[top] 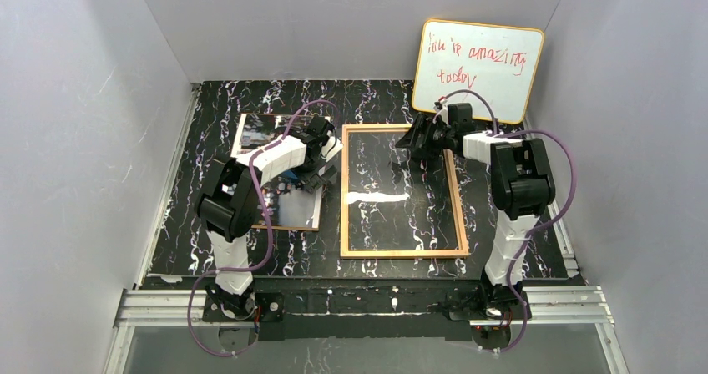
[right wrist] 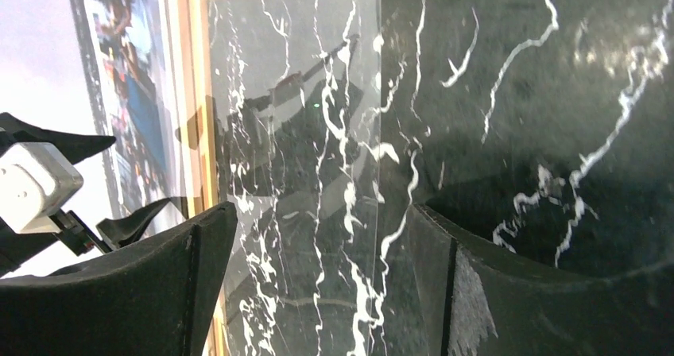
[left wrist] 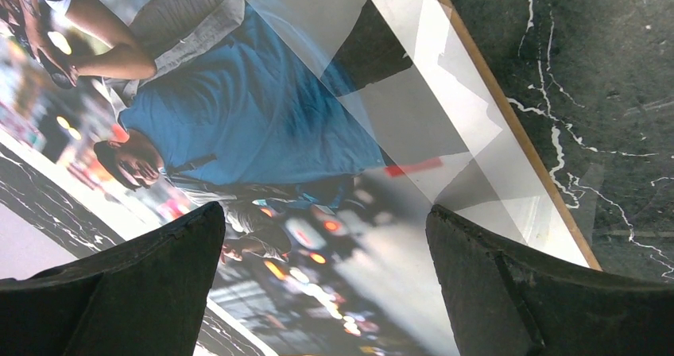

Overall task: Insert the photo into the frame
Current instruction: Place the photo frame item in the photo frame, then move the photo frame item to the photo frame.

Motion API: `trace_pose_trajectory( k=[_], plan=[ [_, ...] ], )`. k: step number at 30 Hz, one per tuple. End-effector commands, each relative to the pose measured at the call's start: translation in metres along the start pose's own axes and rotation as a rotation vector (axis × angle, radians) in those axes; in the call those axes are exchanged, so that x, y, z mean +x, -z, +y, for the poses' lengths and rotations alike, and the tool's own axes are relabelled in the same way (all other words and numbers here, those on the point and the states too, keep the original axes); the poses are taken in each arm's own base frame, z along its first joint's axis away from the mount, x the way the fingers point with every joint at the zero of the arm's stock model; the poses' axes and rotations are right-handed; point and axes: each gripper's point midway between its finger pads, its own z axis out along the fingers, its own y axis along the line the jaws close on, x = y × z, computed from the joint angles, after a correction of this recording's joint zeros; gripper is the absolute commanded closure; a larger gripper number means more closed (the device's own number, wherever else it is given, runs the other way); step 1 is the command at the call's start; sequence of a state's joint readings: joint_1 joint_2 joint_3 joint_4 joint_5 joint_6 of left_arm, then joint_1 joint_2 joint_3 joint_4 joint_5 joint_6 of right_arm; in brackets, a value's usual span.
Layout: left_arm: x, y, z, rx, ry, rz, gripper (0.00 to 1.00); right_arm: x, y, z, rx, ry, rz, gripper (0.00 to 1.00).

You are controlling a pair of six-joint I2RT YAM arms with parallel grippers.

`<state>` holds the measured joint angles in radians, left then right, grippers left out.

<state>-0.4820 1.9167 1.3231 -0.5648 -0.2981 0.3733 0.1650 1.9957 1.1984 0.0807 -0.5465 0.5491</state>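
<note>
The photo [top: 255, 132] lies face up on the left of the black marble table, on a sheet with a thin brown edge [left wrist: 509, 125]. In the left wrist view the photo [left wrist: 238, 118] shows a man in a blue shirt. My left gripper [top: 321, 155] [left wrist: 326, 229] hovers open just over its right part, with nothing between the fingers. The frame [top: 344, 190], light-orange wood with a clear pane, lies flat in the middle. My right gripper [top: 420, 140] [right wrist: 318, 229] stands open over the frame's far right corner, above the pane [right wrist: 302, 133]. The frame's wooden edge [right wrist: 187, 94] runs along the left.
A whiteboard [top: 476, 69] with red handwriting leans on the back wall at the right. Grey walls close in the table on three sides. The left arm's gripper [right wrist: 40, 185] shows at the left of the right wrist view.
</note>
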Motion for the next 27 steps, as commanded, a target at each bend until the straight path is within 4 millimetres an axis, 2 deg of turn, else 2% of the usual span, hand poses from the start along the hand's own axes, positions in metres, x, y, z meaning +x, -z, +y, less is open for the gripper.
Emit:
trace_pose_trajectory(
  k=[1,5,10,14,20,23,27],
  plan=[
    [0.034,-0.041,-0.033,0.095,-0.034,0.128,0.03,-0.006,-0.014,0.0,-0.049,0.003,0.007,0.13],
    [0.035,-0.042,-0.033,0.092,-0.038,0.132,0.03,-0.003,-0.021,0.003,-0.1,-0.017,0.022,0.15],
    [0.037,-0.041,-0.033,0.095,-0.044,0.136,0.03,0.002,-0.016,0.025,-0.232,-0.056,0.032,0.18],
    [0.036,-0.041,-0.033,0.096,-0.044,0.134,0.04,0.008,-0.003,0.046,-0.343,-0.086,0.051,0.21],
    [0.036,-0.041,-0.032,0.09,-0.042,0.135,0.04,0.014,0.028,0.081,-0.484,-0.103,0.036,0.27],
    [0.035,-0.039,-0.032,0.09,-0.04,0.129,0.04,0.022,0.038,0.085,-0.483,-0.112,0.04,0.34],
    [0.034,-0.037,-0.03,0.084,-0.038,0.124,0.04,0.037,0.045,0.079,-0.433,-0.13,0.066,0.53]
  ],
)
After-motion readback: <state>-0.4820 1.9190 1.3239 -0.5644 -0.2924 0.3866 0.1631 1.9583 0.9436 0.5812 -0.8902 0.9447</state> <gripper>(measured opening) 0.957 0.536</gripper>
